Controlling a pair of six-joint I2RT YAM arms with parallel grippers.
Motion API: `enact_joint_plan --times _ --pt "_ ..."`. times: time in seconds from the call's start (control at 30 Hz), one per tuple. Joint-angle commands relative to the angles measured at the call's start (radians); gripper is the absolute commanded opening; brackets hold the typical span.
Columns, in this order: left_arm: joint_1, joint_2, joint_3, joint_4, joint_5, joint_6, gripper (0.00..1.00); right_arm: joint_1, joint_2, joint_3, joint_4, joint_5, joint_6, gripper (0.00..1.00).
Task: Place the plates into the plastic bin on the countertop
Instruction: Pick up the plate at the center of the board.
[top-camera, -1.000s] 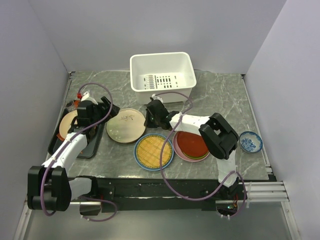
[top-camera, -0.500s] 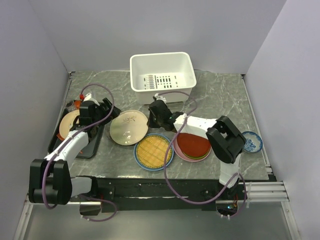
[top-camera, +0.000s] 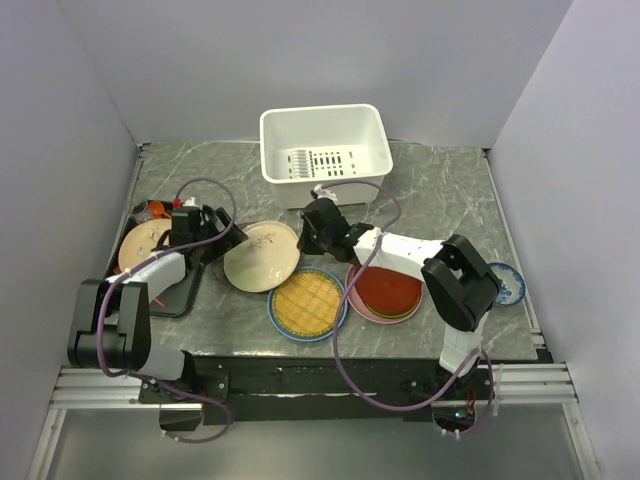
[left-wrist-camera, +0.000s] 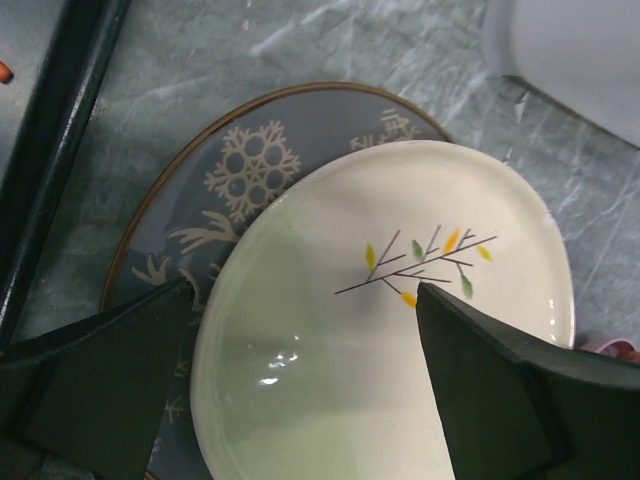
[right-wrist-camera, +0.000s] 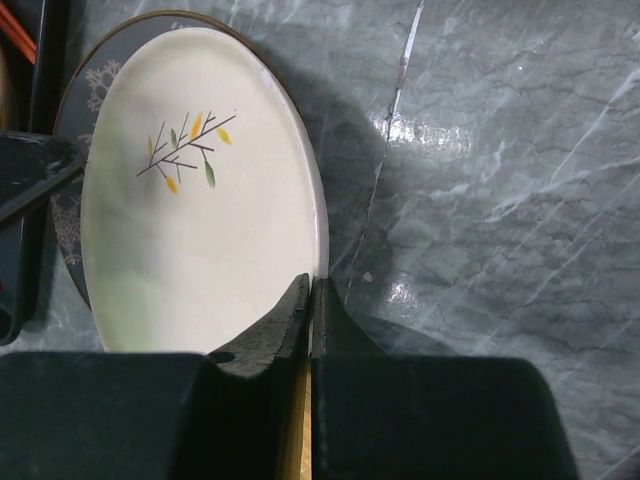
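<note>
My right gripper (top-camera: 304, 240) is shut on the right rim of the cream plate (top-camera: 262, 256) with the leaf sprig; in the right wrist view its fingertips (right-wrist-camera: 313, 300) pinch that rim, and the cream plate (right-wrist-camera: 190, 190) stands tilted. A grey plate (left-wrist-camera: 250, 170) with white figures lies under it on the countertop (top-camera: 440, 190). My left gripper (left-wrist-camera: 305, 385) is open over the cream plate's left side, touching nothing. The white plastic bin (top-camera: 325, 150) stands at the back. A yellow woven disc (top-camera: 307, 302) rests on a blue plate. A red plate (top-camera: 385, 288) tops a pink and green stack.
A black tray (top-camera: 172, 297) at the left holds a peach plate (top-camera: 143, 246). A small blue-and-white bowl (top-camera: 500, 283) sits at the right. Grey walls close off the left, back and right sides.
My right gripper has shut on the cream plate's rim and drawn the plate slightly right, tilting it. My left gripper has come closer to the plate's left side and stayed open.
</note>
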Motion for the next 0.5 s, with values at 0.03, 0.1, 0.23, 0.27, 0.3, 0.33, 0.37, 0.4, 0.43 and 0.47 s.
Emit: enact_joint_plan --times 0.03,0.1,0.23,0.27,0.3,0.33,0.37,0.4,0.43,0.47 --pt "-0.003 0.044 0.029 0.023 0.014 0.024 0.99 -0.009 -0.044 -0.003 0.059 -0.022 -0.009 0.0" --pt "-0.004 0.067 0.033 0.025 0.036 0.027 0.99 -0.017 -0.044 -0.008 0.06 -0.028 -0.006 0.0" --pt "-0.009 0.084 0.026 0.034 0.053 0.029 0.99 -0.026 -0.039 -0.019 0.065 -0.052 -0.004 0.02" --pt "-0.011 0.085 0.022 0.036 0.053 0.025 0.99 -0.026 -0.038 -0.022 0.065 -0.052 -0.004 0.04" --pt "-0.011 0.088 0.019 0.039 0.065 0.024 0.99 -0.025 -0.035 -0.025 0.065 -0.057 -0.004 0.04" --pt "-0.012 0.088 0.013 0.046 0.072 0.022 0.99 -0.025 -0.035 -0.026 0.065 -0.06 -0.004 0.05" --pt "-0.014 0.091 0.011 0.049 0.077 0.021 0.99 -0.025 -0.033 -0.028 0.065 -0.065 -0.003 0.07" --pt "-0.015 0.093 0.011 0.048 0.077 0.021 0.99 -0.026 -0.027 -0.03 0.065 -0.069 -0.003 0.08" --pt "-0.018 0.096 0.011 0.048 0.074 0.022 0.99 -0.028 -0.025 -0.033 0.091 -0.075 -0.001 0.09" --pt "-0.018 0.096 0.013 0.043 0.069 0.025 0.99 -0.028 -0.022 -0.034 0.093 -0.077 0.001 0.11"
